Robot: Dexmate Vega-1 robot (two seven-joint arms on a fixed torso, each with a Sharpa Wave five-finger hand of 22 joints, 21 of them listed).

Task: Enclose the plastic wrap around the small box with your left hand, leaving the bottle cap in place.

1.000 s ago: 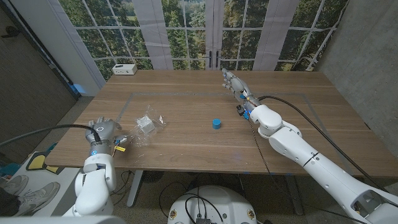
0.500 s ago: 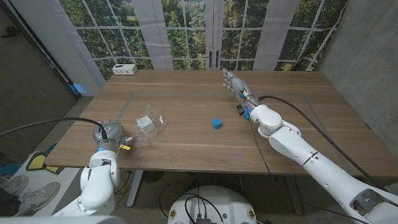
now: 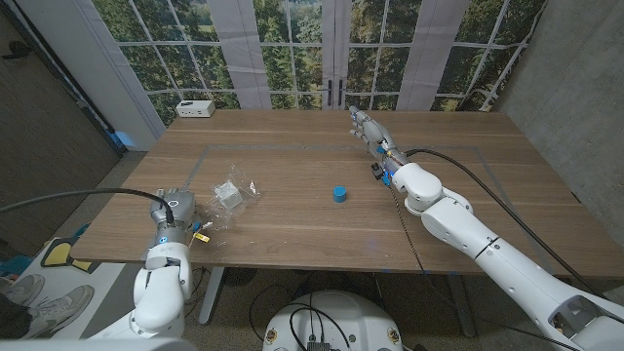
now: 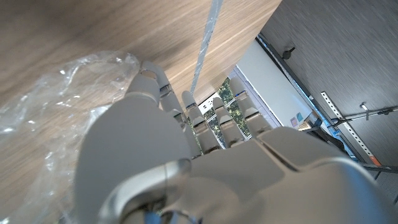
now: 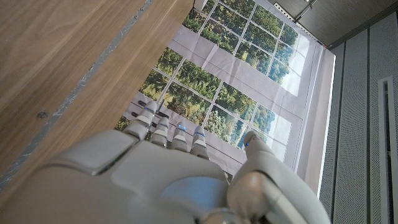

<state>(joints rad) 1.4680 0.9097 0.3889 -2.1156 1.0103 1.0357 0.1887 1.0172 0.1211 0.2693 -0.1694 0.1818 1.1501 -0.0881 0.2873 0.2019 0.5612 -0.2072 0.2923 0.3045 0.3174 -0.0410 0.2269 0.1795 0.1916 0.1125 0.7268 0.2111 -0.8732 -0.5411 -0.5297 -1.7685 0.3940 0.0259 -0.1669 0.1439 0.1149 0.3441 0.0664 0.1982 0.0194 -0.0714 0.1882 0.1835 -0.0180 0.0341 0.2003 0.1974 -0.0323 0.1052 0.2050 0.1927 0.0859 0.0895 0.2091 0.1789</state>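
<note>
Loosely, plastic wrap (image 3: 230, 198) surrounds the small box (image 3: 229, 195); left robot hand (image 3: 175, 209) touches its edge, grip unclear

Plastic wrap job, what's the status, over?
Left hand open at plastic wrap edge. Right hand idle, far. Small box loosely wrapped. Bottle cap clear.

The small box (image 3: 229, 194) is sitting in the plastic wrap (image 3: 226, 206) on the desk (image 3: 322, 219), the bottle cap (image 3: 338, 194) lying well apart at its three o'clock.
</note>
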